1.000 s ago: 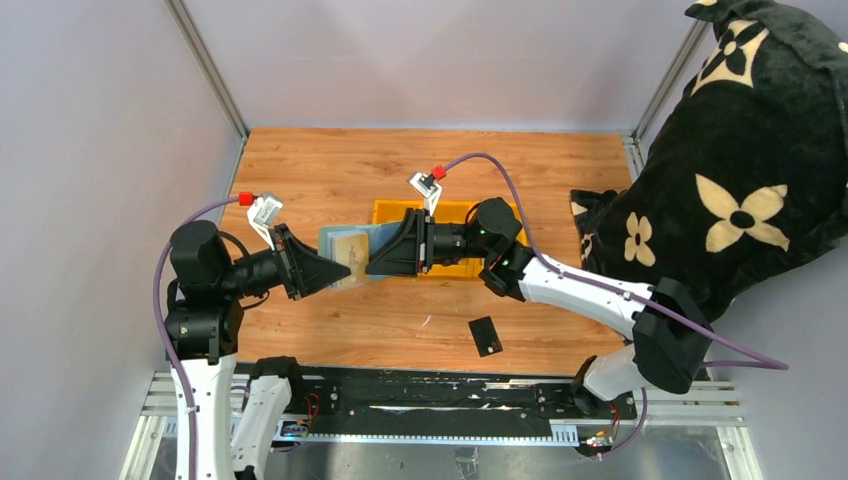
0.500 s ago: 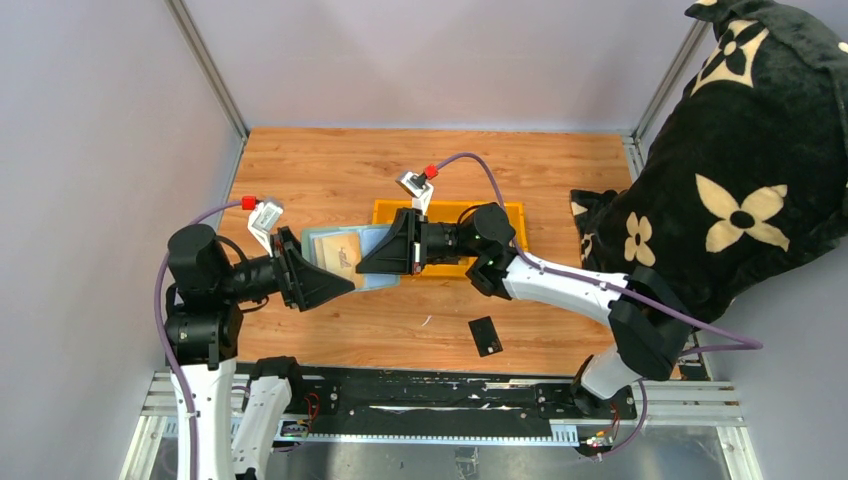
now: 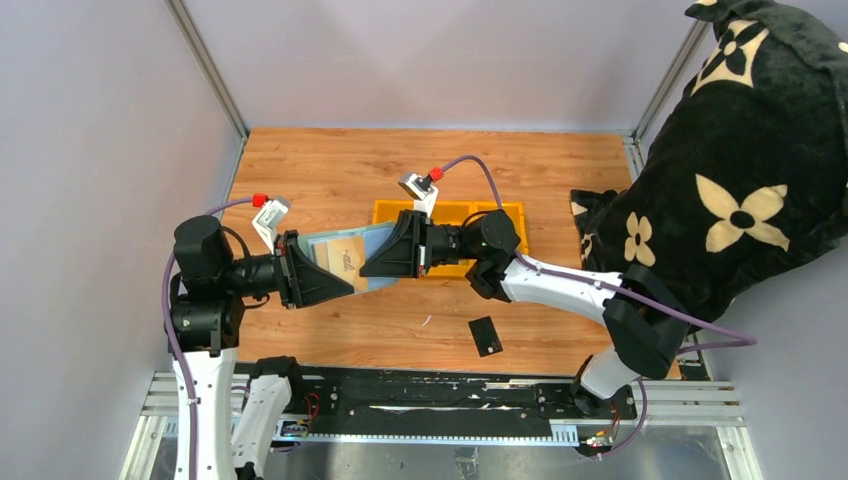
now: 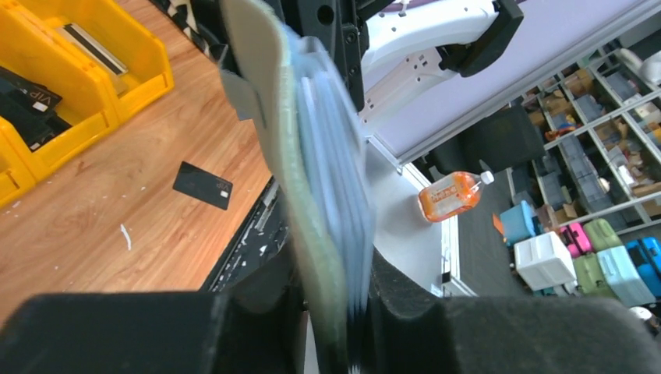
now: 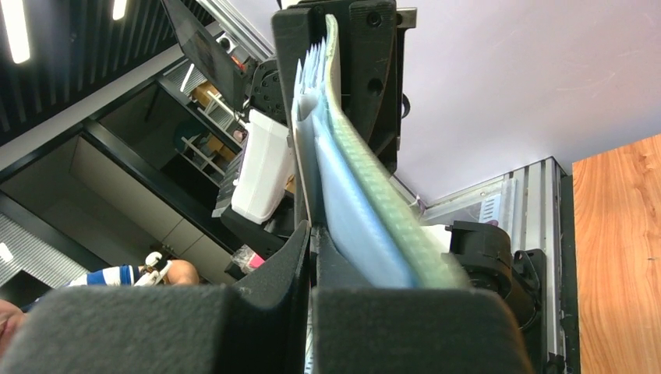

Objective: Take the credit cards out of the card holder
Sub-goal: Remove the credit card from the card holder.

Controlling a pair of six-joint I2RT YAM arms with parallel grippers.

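The wooden worktop (image 3: pixel 330 170) has yellow bins (image 3: pixel 505 215) near its middle, a black card (image 3: pixel 485 335) lying flat nearer the front, a tiny white scrap (image 3: pixel 426 321) beside it, and a black flowery cloth (image 3: pixel 600 225) on the right edge.

"VIP" in pale letters on a black item (image 4: pixel 31 105) inside a yellow bin (image 4: pixel 117 58).

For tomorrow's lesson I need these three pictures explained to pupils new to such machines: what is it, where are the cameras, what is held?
Two robot arms stand at a wooden table. One picture looks down from above; the other two come from cameras on the wrists. The left end effector grips a pale grey-green card holder; the right end effector is shut at its other edge, on what is unclear. A black credit card lies on the table, near yellow bins.
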